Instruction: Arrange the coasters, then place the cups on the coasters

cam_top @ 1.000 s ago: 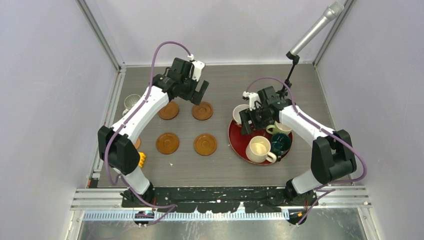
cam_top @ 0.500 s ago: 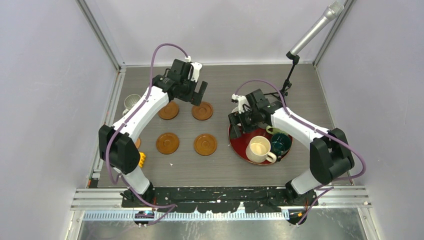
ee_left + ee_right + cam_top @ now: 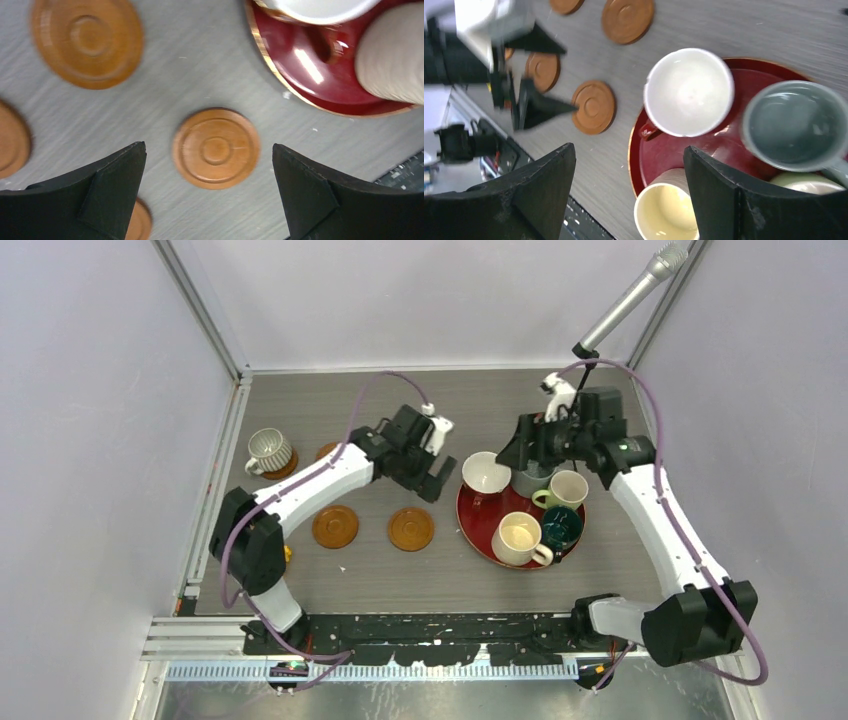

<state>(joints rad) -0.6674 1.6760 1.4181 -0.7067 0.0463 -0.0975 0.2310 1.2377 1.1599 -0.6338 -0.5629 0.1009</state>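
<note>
Left gripper [image 3: 209, 152]: fingers spread wide with nothing between them; it hangs over the table [image 3: 450, 580] just beside the left rim of the red tray [image 3: 478, 522].
Near-right coaster [image 3: 411, 528]: flat and bare on the table, close to the tray but apart from it; the left wrist view frames it between the two fingers.
Near-left coaster [image 3: 335, 526]: flat and bare, to the left of the near-right coaster.
Far coasters: one peeks out past the left arm [image 3: 325, 452]; the left wrist view shows another, bare [image 3: 87, 42].
Ribbed grey-white mug [image 3: 268, 448]: upright on a coaster at the far left of the table.
Right gripper [image 3: 629, 155]: fingers wide apart and empty, raised above the far side of the tray.
White mug [image 3: 486, 472]: upright at the tray's far left.
Grey-blue mug [image 3: 796, 127]: upright, just beside the white mug.
Pale green mug [image 3: 568, 490]: at the tray's far right.
Dark teal mug [image 3: 560, 525]: on the tray's right side, nearer than the pale green mug.
Cream mug [image 3: 517, 537]: at the tray's near edge.
Microphone [image 3: 630, 300]: on a stand at the far right corner.
</note>
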